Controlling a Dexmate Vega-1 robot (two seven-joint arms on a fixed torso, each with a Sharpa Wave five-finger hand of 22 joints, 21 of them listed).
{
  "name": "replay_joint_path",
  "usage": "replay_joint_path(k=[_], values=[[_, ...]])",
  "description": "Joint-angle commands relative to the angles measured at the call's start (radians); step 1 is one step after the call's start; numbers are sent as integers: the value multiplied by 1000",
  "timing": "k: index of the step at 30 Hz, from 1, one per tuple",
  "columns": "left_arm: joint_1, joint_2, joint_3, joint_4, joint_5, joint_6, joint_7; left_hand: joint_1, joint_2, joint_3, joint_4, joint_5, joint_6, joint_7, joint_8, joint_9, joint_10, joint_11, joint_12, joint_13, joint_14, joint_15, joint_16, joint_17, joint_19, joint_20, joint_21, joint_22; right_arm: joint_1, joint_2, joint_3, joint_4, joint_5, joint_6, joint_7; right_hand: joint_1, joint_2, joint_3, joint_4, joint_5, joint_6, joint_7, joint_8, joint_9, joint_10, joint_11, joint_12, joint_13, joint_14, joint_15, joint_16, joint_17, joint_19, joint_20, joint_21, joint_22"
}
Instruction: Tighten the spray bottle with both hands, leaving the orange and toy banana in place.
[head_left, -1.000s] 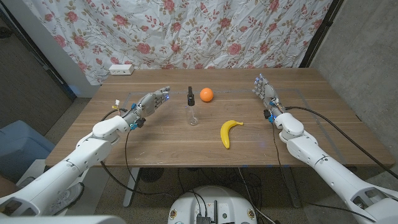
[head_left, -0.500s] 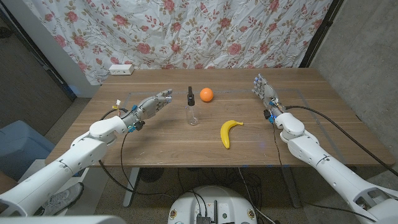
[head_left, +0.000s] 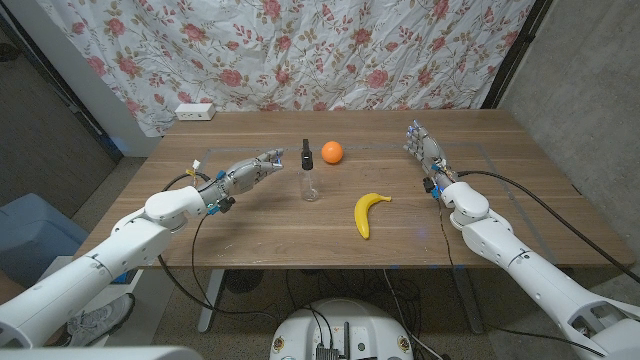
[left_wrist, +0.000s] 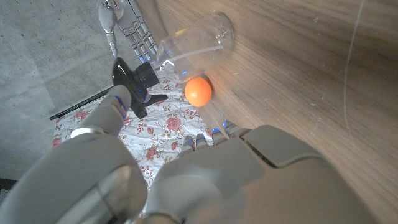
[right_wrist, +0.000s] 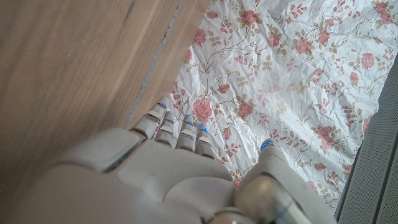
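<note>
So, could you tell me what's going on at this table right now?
The robot is reaching its left hand toward a clear spray bottle standing upright mid-table; the fingers are close but not touching it yet. The right hand waits open at the far right of the table, holding nothing. An orange sits just behind the bottle and a toy banana lies in front of it to the right, both untouched.

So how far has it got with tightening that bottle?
Barely started. The left hand reaches toward the spray bottle without touching it; the right hand waits open, far off. Gripping and twisting remain. The orange and toy banana lie untouched.
</note>
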Motion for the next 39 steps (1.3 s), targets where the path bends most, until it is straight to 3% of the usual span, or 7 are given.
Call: replay_joint_path(k=[1,4,5,9,15,31,39], values=[[-13,28,29,-38,67,30,37,16,-4,8,-1,8,-44,0,5,2,-96,1,4,2,-135,8,7,1,-105,-43,4,5,5,10,-2,14,-10,17,-9,-2,8,4,-6,-1,-5,-1,-1,4,-1,-1,2,3,-5,-1,3,1,-1,2,2,3],[-29,29,42,-36,83,38,27,23,-23,2,0,21,-69,-12,5,2,-124,-5,4,2,-164,3,4,2,-125,-54,3,5,0,11,0,10,-11,21,-14,-2,8,4,-7,-1,-6,0,-1,4,-1,-2,3,3,-5,-1,4,0,-2,3,2,3],[-32,31,45,-37,88,42,28,25,-28,1,0,22,-79,-2,5,2,-133,4,5,2,-172,12,4,2,-132,-43,3,5,-2,9,0,8,-13,20,-16,-2,8,4,-7,-1,-6,0,-1,4,-2,-1,3,3,-5,-1,4,0,-1,4,2,3],[-36,27,53,-39,118,39,53,31,-35,0,0,25,-99,-1,5,3,-149,10,6,2,-188,13,5,2,-141,-42,5,6,-12,9,3,0,-14,25,-25,-3,8,4,-8,-1,-7,-1,-1,4,-3,-1,3,3,-5,0,4,-1,-2,4,3,3],[-35,9,60,-33,155,17,95,34,-37,0,0,26,-115,-5,3,3,-157,4,7,2,-193,10,6,2,-145,-45,6,6,-29,3,7,-19,-17,26,-37,-3,7,4,-10,-1,-10,-2,-1,4,-4,-1,3,2,-6,0,4,-2,-2,5,3,3],[-97,-63,130,45,220,-29,71,66,-43,-2,1,31,-22,-9,47,5,-63,-27,40,4,-120,-15,26,1,-78,-55,22,5,-23,-10,2,-28,-27,16,-23,0,7,6,-15,-1,-14,-2,0,4,-11,-2,2,2,-8,1,5,-6,1,6,5,3],[-131,-100,165,101,230,-55,30,91,-46,-3,0,30,23,-14,62,6,-9,-39,49,4,-55,-46,34,1,-30,-61,26,4,-20,-13,0,-33,-33,13,-22,2,7,7,-18,-1,-16,-1,0,4,-14,-3,3,2,-9,0,5,-9,1,6,5,3]])
